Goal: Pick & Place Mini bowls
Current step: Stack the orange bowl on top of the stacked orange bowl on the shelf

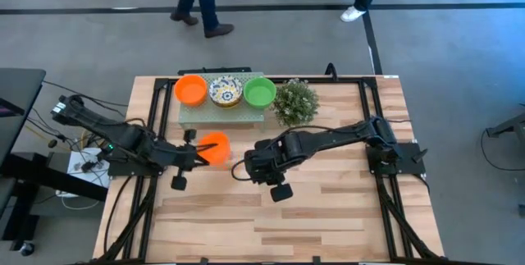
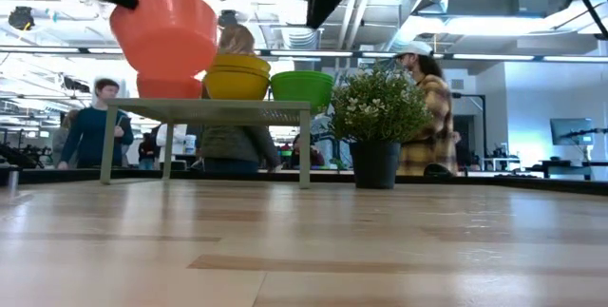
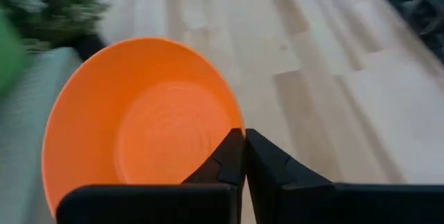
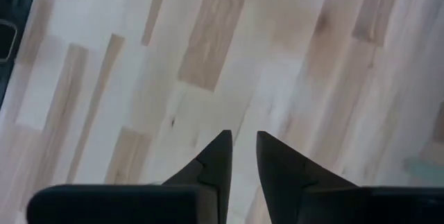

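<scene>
Three bowls on shelf beside plant, left jaws pinching orange bowl, right jaws slightly apart.

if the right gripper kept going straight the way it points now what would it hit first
Probably just the bare wooden table: the right gripper holds nothing and points down at empty planks in its wrist view, though how high it hangs is unclear.
</scene>
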